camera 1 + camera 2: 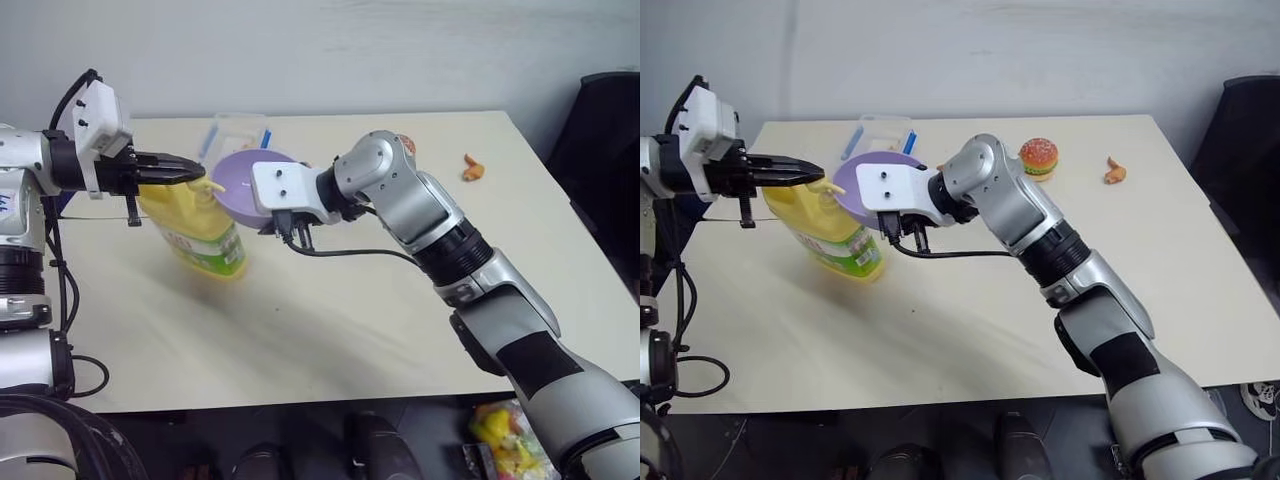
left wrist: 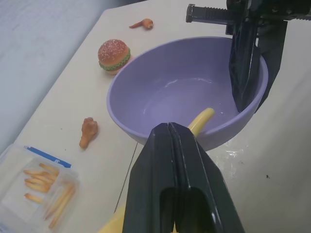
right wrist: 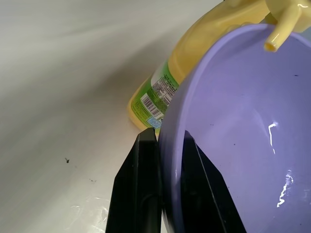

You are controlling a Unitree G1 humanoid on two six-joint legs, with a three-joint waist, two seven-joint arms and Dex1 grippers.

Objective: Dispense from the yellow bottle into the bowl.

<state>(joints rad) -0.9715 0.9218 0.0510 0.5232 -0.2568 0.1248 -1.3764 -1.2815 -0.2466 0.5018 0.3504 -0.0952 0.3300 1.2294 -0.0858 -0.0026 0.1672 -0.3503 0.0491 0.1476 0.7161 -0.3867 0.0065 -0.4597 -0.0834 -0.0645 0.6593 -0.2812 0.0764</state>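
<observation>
The yellow bottle (image 1: 200,230) stood on the counter (image 1: 330,320) just under the closed left jaws (image 1: 196,171), its spout over the bowl (image 3: 238,126) pinched by the rim in the right jaws (image 3: 167,194); pumping seemed still to come.

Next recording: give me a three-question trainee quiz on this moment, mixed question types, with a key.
1. True or false: the right tool is clamped on the rim of the bowl.
2. The pump spout of the yellow bottle points: A) over the bowl, B) at the toy burger, C) at the clear box.
3. What sits in the clear box?

Key: 1 true. 2 A. 3 Toy fries. The left tool, shut, is above the pump top.
</observation>
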